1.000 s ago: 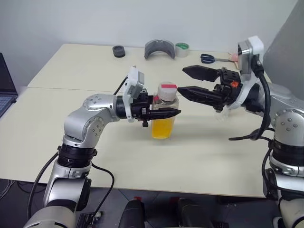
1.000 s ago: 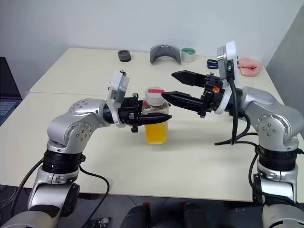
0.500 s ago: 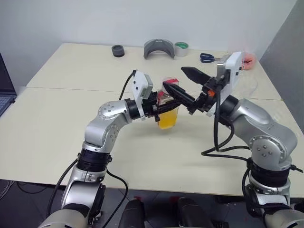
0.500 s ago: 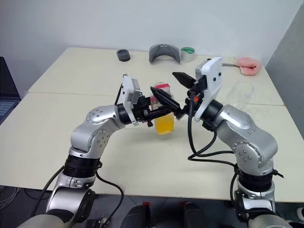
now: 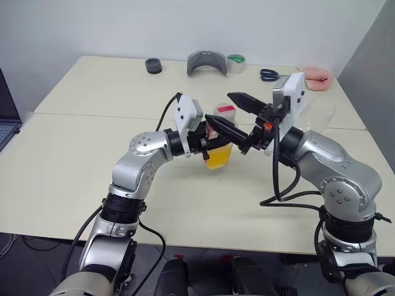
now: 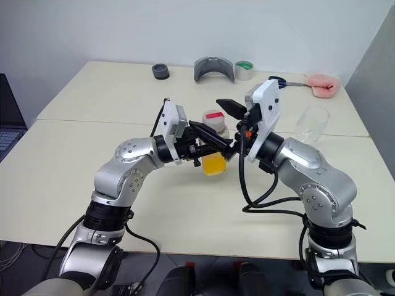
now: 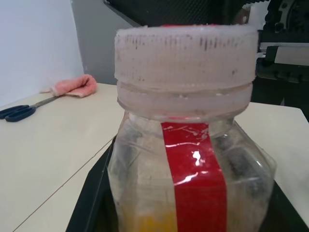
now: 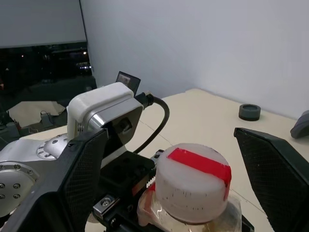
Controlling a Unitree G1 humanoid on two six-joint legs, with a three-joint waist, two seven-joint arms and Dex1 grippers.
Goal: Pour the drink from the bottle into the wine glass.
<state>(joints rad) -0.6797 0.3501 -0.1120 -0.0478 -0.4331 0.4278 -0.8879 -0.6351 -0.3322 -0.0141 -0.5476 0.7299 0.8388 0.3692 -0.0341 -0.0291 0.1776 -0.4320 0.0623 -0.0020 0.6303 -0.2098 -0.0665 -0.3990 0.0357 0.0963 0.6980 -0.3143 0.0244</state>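
Bottle [image 5: 220,140] sits centre frame in the head views, held up off the table [image 5: 92,160], tilted a little, cap [image 8: 193,181] on, drink [image 6: 214,164] filling roughly the lower half. L gripper [image 5: 213,143] is clamped round the bottle body just under the neck, coming in from frame left. R gripper [image 5: 237,114] has its jaws spread wide, one finger either side of the cap, not touching yet as far as I can tell. Wine glass [image 6: 310,123] is off to the right, near the R arm, and looks tipped rather than standing; can't be sure.

Step in hand, I'd say: uncapping. To do it well: centre R fingers on the cap's ribbed side, close square, twist w/o dragging the bottle; L keeps a firm hold, bottle vertical so nothing slops. Glass prob needs righting before any pour.
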